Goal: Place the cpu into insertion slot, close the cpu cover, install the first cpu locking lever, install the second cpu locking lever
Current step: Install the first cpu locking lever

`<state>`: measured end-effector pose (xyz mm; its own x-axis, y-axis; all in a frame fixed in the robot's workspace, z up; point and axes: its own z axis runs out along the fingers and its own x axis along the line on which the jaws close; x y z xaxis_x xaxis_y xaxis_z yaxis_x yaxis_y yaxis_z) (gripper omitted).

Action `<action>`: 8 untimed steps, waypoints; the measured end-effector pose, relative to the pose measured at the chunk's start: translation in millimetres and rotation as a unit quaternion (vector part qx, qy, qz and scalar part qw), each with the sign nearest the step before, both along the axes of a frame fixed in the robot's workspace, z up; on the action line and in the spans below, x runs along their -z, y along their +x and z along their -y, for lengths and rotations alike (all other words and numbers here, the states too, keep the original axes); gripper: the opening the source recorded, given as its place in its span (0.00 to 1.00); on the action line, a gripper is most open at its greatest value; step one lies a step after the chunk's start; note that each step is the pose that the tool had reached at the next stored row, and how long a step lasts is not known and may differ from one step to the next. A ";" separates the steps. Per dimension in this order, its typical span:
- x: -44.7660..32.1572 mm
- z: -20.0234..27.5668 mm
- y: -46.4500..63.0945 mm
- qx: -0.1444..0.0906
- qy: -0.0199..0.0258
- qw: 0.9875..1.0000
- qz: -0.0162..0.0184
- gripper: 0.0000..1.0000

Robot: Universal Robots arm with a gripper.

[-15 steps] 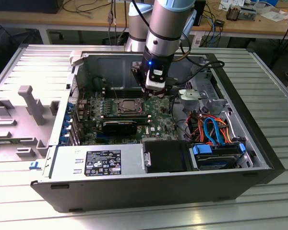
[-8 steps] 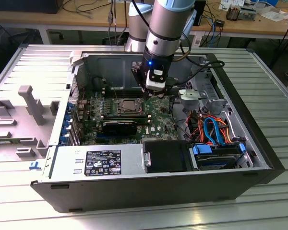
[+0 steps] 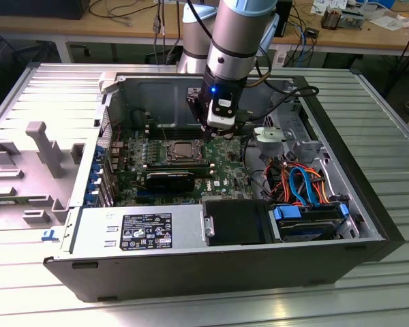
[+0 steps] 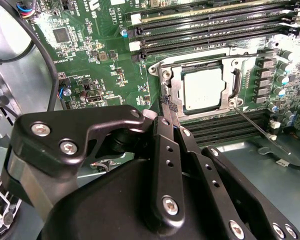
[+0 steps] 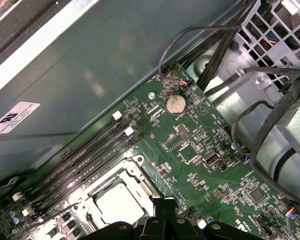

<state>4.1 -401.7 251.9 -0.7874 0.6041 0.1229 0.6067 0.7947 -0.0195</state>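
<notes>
The cpu (image 4: 204, 89) lies flat in the insertion slot (image 4: 236, 59), its dull silver top showing through the opening of the cpu cover (image 4: 174, 88), which is folded down over it. A thin metal locking lever (image 4: 262, 130) sticks out loose from the slot's corner, over the black memory slots. My gripper (image 4: 169, 104) is shut with nothing between its black fingers, its tip right at the cover's edge beside the cpu. In the first wrist view the cpu (image 5: 117, 202) sits just off the fingertips (image 5: 162, 204). In the exterior view the gripper (image 3: 217, 133) hangs beside the slot (image 3: 184, 151).
Green motherboard (image 3: 225, 167) lies inside an open grey computer case (image 3: 368, 225). Long black memory slots (image 4: 210, 20) flank the socket. Coloured cables (image 3: 300, 180) and a blue drive bay (image 3: 307, 221) fill the exterior view's right. A power supply (image 3: 140, 231) sits at the front.
</notes>
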 end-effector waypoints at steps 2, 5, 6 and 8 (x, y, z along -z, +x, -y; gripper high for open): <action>0.0 0.0 0.0 0.000 0.000 1.000 0.000 0.11; 0.0 0.0 0.0 -0.001 0.000 1.000 0.000 0.11; 0.0 0.0 0.0 -0.003 0.000 1.000 0.000 0.11; 0.0 0.0 0.0 -0.004 0.000 1.000 0.000 0.11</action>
<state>4.1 -401.7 251.9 -0.7925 0.5973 0.1229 0.5998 0.7999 -0.0195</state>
